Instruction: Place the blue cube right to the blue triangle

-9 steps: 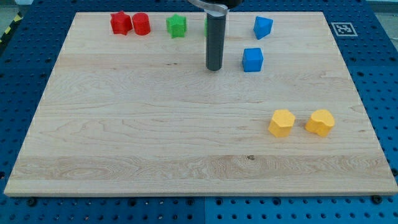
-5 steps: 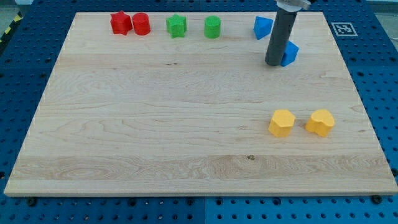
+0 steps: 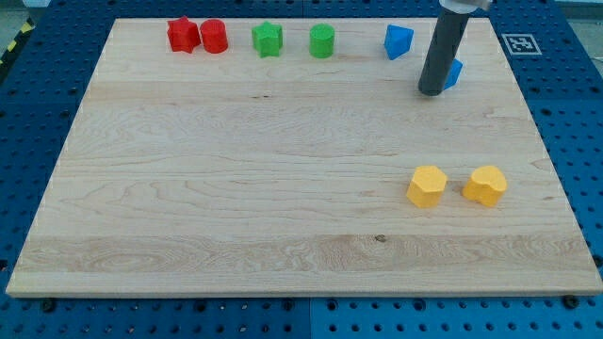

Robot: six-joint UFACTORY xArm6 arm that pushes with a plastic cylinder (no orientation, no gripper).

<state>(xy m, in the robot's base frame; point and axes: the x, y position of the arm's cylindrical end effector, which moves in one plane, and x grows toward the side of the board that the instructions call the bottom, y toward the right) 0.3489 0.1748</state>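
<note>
The blue triangle (image 3: 398,41) lies near the view's top edge of the wooden board (image 3: 236,188). The blue cube (image 3: 455,73) lies to its right and slightly lower, mostly hidden behind my dark rod. My tip (image 3: 432,92) rests on the board against the cube's left side, below and to the right of the triangle.
A red star (image 3: 182,35), a red cylinder (image 3: 214,36), a green star (image 3: 268,39) and a green cylinder (image 3: 322,40) line the view's top edge. Two yellow blocks (image 3: 427,185) (image 3: 485,185) lie at the lower right. A marker tag (image 3: 520,42) sits beyond the board's top right corner.
My tip has swept from the board's top middle to the right and pushed the blue cube rightwards and slightly up. The other blocks have not moved.
</note>
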